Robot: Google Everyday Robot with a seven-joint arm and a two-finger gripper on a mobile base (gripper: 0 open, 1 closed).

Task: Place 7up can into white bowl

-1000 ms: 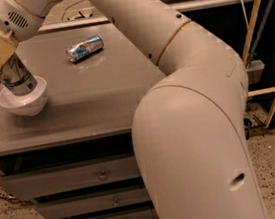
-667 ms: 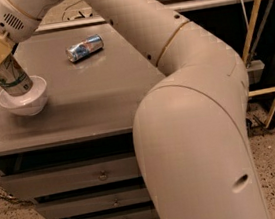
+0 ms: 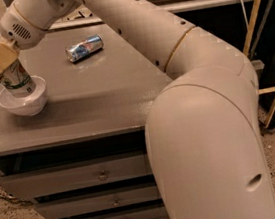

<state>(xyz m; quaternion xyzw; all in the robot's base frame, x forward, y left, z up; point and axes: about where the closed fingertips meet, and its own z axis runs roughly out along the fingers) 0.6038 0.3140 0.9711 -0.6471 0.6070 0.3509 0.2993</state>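
Presently, at the worktop's (image 3: 101, 101) nine o'clock, the tool (image 3: 0, 59) is clamped on the tilted 7up can (image 3: 19, 80), whose base sits inside the white bowl (image 3: 25, 102); a blue can (image 3: 85, 48) lies toward twelve o'clock.

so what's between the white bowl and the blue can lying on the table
Only bare grey tabletop, in the camera view; the pincer grips the 7up can inside the white bowl.
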